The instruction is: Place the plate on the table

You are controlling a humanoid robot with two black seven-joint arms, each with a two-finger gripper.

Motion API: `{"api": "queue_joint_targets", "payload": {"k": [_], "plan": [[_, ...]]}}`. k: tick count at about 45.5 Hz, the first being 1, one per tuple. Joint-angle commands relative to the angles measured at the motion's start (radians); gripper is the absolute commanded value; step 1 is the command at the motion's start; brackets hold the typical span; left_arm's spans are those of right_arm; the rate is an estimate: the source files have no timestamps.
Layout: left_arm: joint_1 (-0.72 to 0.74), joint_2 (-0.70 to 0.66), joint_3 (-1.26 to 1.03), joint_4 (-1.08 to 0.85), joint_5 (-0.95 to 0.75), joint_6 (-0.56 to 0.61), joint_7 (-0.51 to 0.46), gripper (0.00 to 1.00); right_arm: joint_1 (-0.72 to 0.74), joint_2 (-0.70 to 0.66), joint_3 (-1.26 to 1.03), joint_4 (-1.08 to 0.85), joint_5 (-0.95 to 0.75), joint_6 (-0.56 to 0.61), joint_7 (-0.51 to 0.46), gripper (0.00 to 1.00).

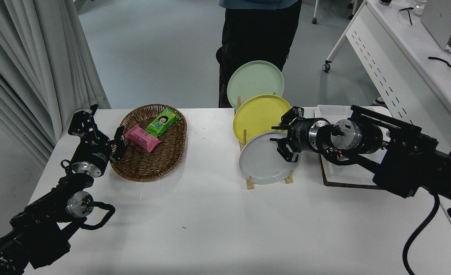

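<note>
The light grey plate [262, 160] stands tilted in the front slot of a wooden rack [250, 183] on the white table [210, 217]. My right gripper [280, 139] comes in from the right and is nearly closed at the plate's upper right rim, its fingers on either side of the edge. My left gripper [117, 145] is parked at the lower left beside the basket, open and empty.
A yellow plate [258, 114] and a pale green plate [254, 80] stand behind the grey one in the rack. A wicker basket [133, 168] holds a pink and a green snack pack. A white tray [344, 173] lies under my right arm. A person [256, 38] stands at the far side.
</note>
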Motion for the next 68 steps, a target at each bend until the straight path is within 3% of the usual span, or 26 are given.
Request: {"api": "queue_joint_targets", "payload": {"k": [1, 27, 37, 58, 68], "plan": [[0.000, 0.000, 0.000, 0.000, 0.000, 0.000, 0.000, 1.00, 0.000, -0.001, 0.000, 0.000, 0.000, 0.000, -0.001, 0.23], [0.000, 0.000, 0.000, 0.000, 0.000, 0.000, 0.000, 1.00, 0.001, -0.003, 0.008, 0.001, 0.000, 0.000, -0.002, 0.20], [0.000, 0.000, 0.000, 0.000, 0.000, 0.000, 0.000, 1.00, 0.001, -0.004, 0.022, 0.001, 0.001, 0.000, -0.018, 0.09], [0.000, 0.000, 0.000, 0.000, 0.000, 0.000, 0.000, 1.00, 0.001, -0.016, 0.028, 0.001, 0.001, 0.000, -0.036, 0.08], [0.000, 0.000, 0.000, 0.000, 0.000, 0.000, 0.000, 1.00, 0.007, -0.018, 0.034, 0.003, 0.001, 0.000, -0.060, 0.00]]}}
